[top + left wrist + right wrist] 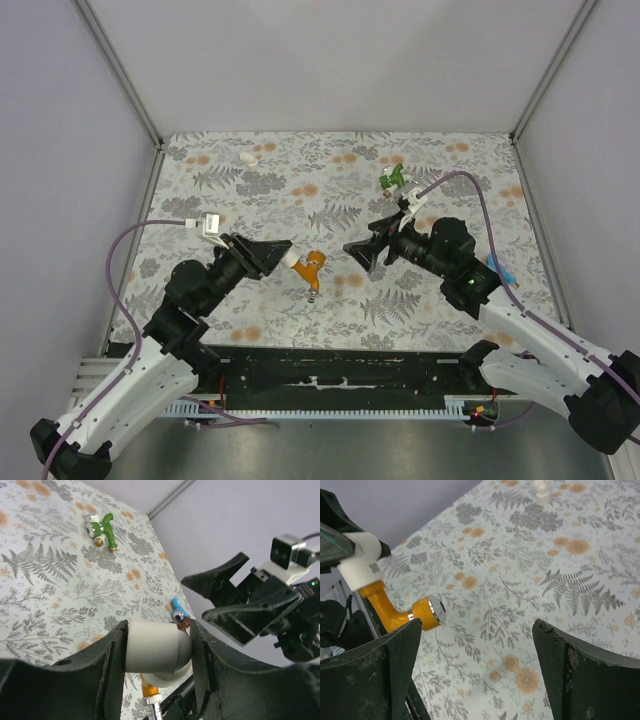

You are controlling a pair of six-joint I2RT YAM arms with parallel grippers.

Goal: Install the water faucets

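The left gripper [290, 256] pinches the orange tap-shaped faucet [312, 268] by the white cylindrical collar [152, 652] on its end, with a dark finger pressed against each side of the collar. There is a small grey mark on the collar, too small for me to read.

The orange faucet hangs above the fern-and-flower printed cloth [330, 165], about midway across it and nearer the front edge than the back. Its long axis runs sideways, from the left gripper towards the right one. A short chrome-tipped branch [314, 292] turns off it towards the front edge. In the right wrist view, a round orange cap with a chrome face [436, 611] points at the right gripper.

The right gripper [357, 257] sits just to the right of the orange faucet, jaws spread wide and holding nothing, with a gap between them and the cap.

Beyond the orange faucet and to its right, near the back edge, the green tap-shaped faucet [393, 180] lies on the cloth. Well to the right, beside the right arm and close to the cloth's right edge, is the small blue faucet [497, 266]. A dark red piece [185, 623] sits next to it, mostly hidden. Far back and left of the orange faucet stands a small white fitting [249, 157].

Bare cloth lies under the orange faucet and behind it. Grey walls and slanting metal posts [120, 65] close in the sides.
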